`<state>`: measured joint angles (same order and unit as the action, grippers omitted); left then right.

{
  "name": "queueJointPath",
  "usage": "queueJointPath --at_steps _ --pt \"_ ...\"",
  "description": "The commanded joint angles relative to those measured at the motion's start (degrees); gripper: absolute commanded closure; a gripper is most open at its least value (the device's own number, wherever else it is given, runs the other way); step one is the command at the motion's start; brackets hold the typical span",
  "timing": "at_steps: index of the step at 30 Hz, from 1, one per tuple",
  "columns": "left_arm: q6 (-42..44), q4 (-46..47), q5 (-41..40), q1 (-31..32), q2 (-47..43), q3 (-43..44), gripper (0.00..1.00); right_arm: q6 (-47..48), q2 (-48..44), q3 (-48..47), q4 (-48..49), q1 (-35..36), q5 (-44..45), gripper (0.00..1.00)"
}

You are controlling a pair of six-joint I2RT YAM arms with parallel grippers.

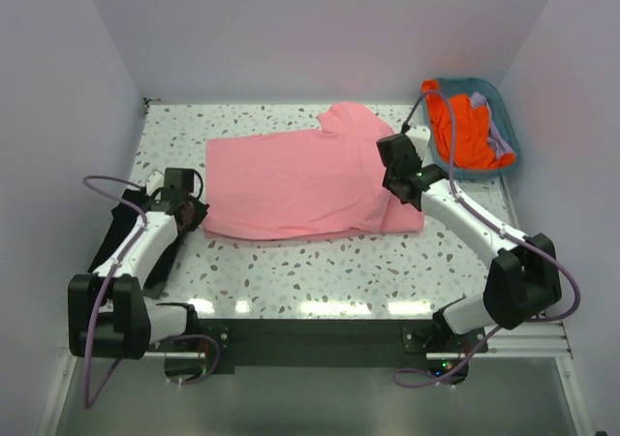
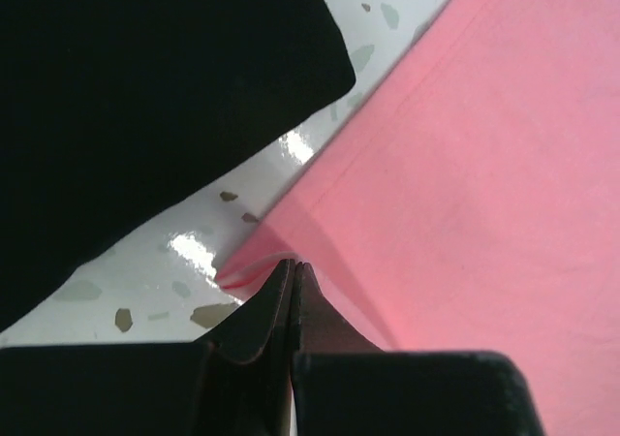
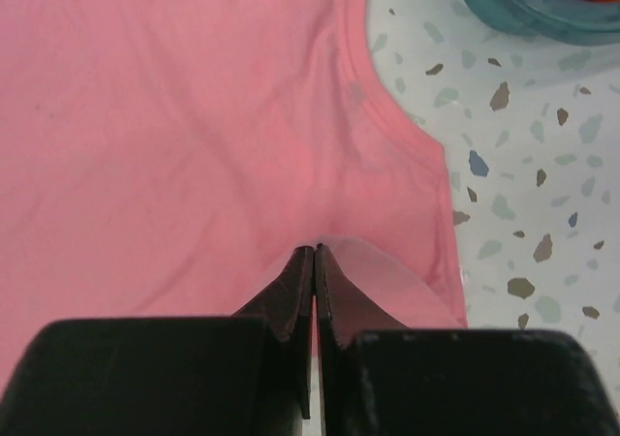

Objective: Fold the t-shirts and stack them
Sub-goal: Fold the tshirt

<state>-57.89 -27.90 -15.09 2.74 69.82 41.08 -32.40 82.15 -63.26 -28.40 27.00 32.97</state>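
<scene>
Salmon-pink tee (image 1: 300,179) lies spread flat mid-table (image 1: 291,271), long axis left-right. L gripper (image 2: 294,266): fingers fully closed, pinching the tee's left-edge hem, w/ a small fold lifted off the surface. R gripper (image 3: 314,252): fingers closed too, nipping a raised ridge of fabric at the tee's right end, nr a curved ribbed edge. Teal basket (image 1: 508,136) in far right corner holds 2 tees: orange tee (image 1: 460,131), lavender tee (image 1: 499,147) beside it.

Overhead, wrist close-ups; shared pink shirt (image 1: 291,179)
</scene>
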Motion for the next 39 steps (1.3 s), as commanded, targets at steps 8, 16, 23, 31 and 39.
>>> queueJointPath --at_steps 8,16,23,31,39 --pt "3.0 6.5 4.5 -2.6 11.6 10.0 1.0 4.4 7.8 -12.1 5.1 -3.7 -2.0 1.0" --pt "3.3 7.2 5.5 -2.7 18.2 13.9 1.0 4.3 11.2 -15.0 5.1 -7.8 -4.4 1.0" --pt "3.4 7.5 5.8 -4.8 19.9 14.3 1.0 3.7 12.3 -14.0 5.6 -10.0 -5.5 1.0" --pt "3.8 9.3 7.4 -5.9 19.9 13.7 1.0 2.8 12.2 -11.4 6.8 -12.8 -7.0 1.0" --pt "4.9 12.4 10.4 -5.9 21.0 13.7 1.0 3.0 13.3 -11.1 7.4 -13.6 -8.4 1.0"
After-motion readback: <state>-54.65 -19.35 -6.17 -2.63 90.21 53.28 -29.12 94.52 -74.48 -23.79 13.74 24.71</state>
